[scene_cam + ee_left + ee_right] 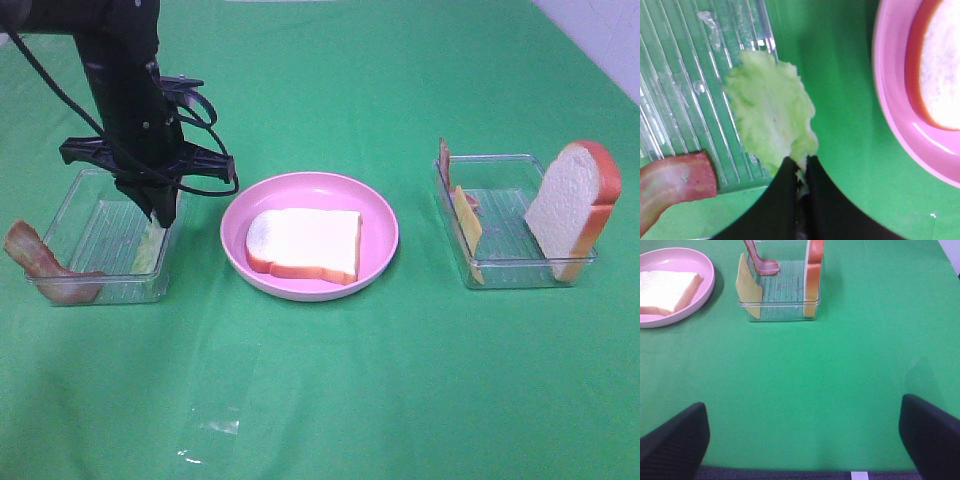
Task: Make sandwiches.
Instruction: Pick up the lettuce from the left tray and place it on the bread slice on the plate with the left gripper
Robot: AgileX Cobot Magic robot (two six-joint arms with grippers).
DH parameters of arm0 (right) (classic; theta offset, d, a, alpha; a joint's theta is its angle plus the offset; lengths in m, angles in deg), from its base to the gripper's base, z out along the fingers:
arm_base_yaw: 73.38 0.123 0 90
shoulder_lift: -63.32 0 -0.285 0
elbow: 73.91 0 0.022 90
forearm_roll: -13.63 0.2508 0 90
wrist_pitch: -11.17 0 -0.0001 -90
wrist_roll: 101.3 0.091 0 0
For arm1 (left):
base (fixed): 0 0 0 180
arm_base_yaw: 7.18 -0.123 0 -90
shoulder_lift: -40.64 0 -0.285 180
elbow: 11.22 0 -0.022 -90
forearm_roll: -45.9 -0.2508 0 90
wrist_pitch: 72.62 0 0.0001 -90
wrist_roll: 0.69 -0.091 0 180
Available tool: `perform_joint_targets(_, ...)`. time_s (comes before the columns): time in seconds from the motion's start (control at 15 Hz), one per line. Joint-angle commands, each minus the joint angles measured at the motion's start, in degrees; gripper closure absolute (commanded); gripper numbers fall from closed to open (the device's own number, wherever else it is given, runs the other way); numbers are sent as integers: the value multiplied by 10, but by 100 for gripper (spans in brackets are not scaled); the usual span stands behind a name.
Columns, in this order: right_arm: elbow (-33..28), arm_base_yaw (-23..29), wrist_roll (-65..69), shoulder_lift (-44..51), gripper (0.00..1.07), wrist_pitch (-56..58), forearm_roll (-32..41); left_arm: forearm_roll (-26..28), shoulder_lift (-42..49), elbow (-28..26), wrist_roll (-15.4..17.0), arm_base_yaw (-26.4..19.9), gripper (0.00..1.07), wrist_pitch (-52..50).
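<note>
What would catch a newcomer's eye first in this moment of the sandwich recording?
The pink plate sits at the centre, with one white bread slice lying flat on it. Left of it, the left arm's fingers pinch a pale green lettuce leaf at the plate-side edge of the left tray. In the right tray, a second bread slice stands on edge.

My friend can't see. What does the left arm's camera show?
The left end effector is shut on the edge of a pale green lettuce leaf that overlaps the edge of a clear ribbed tray. A bacon strip rests on the tray, and a pink plate holding bread sits nearby.
</note>
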State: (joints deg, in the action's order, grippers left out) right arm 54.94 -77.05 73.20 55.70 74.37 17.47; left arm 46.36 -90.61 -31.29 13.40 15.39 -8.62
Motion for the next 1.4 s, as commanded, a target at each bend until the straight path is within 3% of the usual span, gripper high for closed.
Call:
perform_joint_targets(0.07,-1,-3,-1,14,9,-3,2,1,28,3,1,2,107,8)
perform_joint_targets(0.2,-1,-3,-1,14,9,-3,2,4,55,3,-5,2,107,17)
perform_joint_targets(0.4,-1,-3,-1,14,9,-3,2,52,99,3,-26,3,107,17)
perform_joint_targets(0.53,-1,-3,-1,14,9,-3,2,147,107,3,-95,3,107,-9)
perform_joint_targets(0.67,-1,-3,-1,14,9,-3,2,246,100,3,-184,3,107,-43)
perform_joint_targets(0.8,-1,-3,-1,14,9,-3,2,321,93,3,-230,3,107,-66)
perform_joint_targets(1.07,-1,-3,-1,14,9,-3,2,532,22,1,-387,4,107,-79)
perform_joint_targets(1.27,-1,-3,-1,14,9,-3,2,568,-17,-3,-435,7,107,-81)
perform_joint_targets(1.4,-1,-3,-1,14,9,-3,2,588,-47,-3,-441,7,107,-76)
